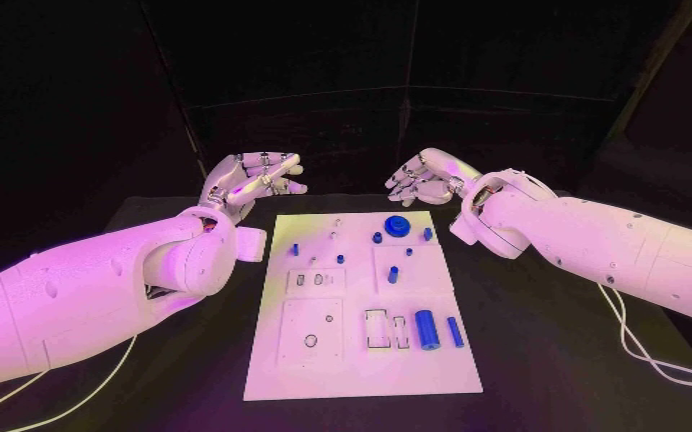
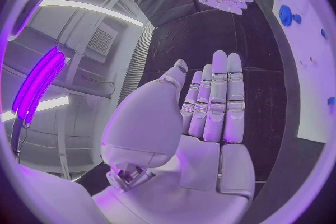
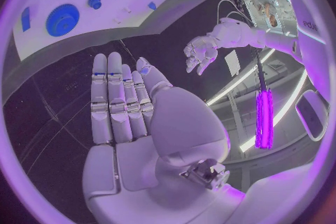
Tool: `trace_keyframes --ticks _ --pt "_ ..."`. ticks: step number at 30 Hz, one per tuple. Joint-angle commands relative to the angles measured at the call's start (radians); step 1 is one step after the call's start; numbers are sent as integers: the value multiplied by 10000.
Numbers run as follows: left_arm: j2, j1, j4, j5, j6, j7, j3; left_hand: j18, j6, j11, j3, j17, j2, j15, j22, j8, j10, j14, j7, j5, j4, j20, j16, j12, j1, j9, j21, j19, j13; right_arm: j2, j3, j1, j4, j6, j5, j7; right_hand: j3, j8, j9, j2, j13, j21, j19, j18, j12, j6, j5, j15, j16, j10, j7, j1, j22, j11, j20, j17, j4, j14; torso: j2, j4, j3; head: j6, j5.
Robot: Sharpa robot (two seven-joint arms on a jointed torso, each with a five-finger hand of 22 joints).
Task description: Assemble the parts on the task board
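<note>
I see both hands empty, fingers straight and side by side, left hand (image 1: 257,178) and right hand (image 1: 427,178) raised beyond the board (image 1: 361,372), where the blue parts (image 1: 428,329) lie untouched.

— What sort of place is this?
— A robotics lab, I'd say. Black cloth-covered table (image 1: 548,352) backed by black curtain walls (image 1: 346,32), and a glowing purple tube lamp (image 3: 264,117) on a stand.
— Anything else?
— A long white ceiling strip light (image 2: 91,8), like a test hall.
</note>
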Motion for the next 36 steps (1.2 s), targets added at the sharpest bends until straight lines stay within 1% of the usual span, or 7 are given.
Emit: trace_keyframes --ticks 1,5,9,12,20,23,36 --pt "-140 8 403 -456 491 -265 -8 64 52 4 9 86 -5 -14 10 -53 74 70 6 24 -82 -6 37 -75 82 -14 39 105 -22 76 9 132 122 848 -2691 -1386 -123 -116 4 -287 50 1409 1266 98 -262 508 67 -483 1439 760 -214 -567 728 -363 -549 1036 -88 1600 360 75 -68 102 -108" --pt "-280 7 764 -478 556 -341 -18 54 53 12 10 168 -13 -16 8 -103 80 76 15 22 -91 -21 42 -156 65 -30 34 142 -37 206 12 196 182 1164 -3657 -1837 -236 -290 8 -440 93 2041 1487 92 -450 479 84 -498 2953 655 -223 -747 1097 -362 -630 1997 -159 1514 508 144 -116 123 -178" --pt "-380 8 1014 -487 577 -390 -22 45 37 30 7 239 -24 -5 0 -156 55 58 34 22 -99 -23 33 -242 44 -43 17 157 -53 407 15 224 136 1455 -4375 -2148 -199 -450 -19 -503 104 2634 1532 83 -552 -6 154 -505 3949 409 -260 -632 1468 -309 -664 2718 -192 1529 654 219 -118 172 -168" --pt "-432 9 1142 -489 586 -405 -23 40 24 43 6 286 -31 3 -6 -193 37 43 48 21 -111 -22 24 -298 37 -49 3 165 -60 532 17 232 105 1584 -4683 -2268 -198 -390 16 -525 119 3408 1583 59 -506 -228 131 -477 6122 151 -240 -639 1962 -270 -634 4745 -179 1553 746 243 -107 214 -162" --pt "-470 9 1313 -491 650 -402 -23 34 -3 65 28 363 -26 19 -20 -258 15 -4 71 22 -154 -16 -9 -389 58 -56 -28 165 -66 666 19 238 128 1923 -5195 -2497 -179 -356 28 -440 204 5879 1808 -202 -353 -250 -140 -498 8957 87 -267 -738 4656 -306 -555 7777 -153 1603 878 306 -124 229 -214" --pt "-477 9 1317 -490 660 -407 -23 33 -7 69 31 376 -26 22 -23 -269 12 -12 75 21 -159 -15 -16 -404 59 -56 -35 165 -67 693 19 238 109 2073 -5254 -2555 -149 -338 32 -418 241 6474 1806 -278 -314 -202 -130 -497 9457 98 -264 -754 5316 -320 -537 8280 -153 1560 901 309 -115 237 -202" --pt "-565 18 1385 -490 662 -435 -22 31 -15 77 33 401 -25 28 -28 -289 5 -24 85 21 -166 -12 -26 -432 53 -57 -46 164 -68 669 15 238 188 2655 -5434 -2833 -91 -318 36 -381 284 7078 1716 -322 -295 -120 -176 -468 9967 26 -273 -798 5944 -285 -503 8767 -130 1498 1001 304 -107 228 -256"
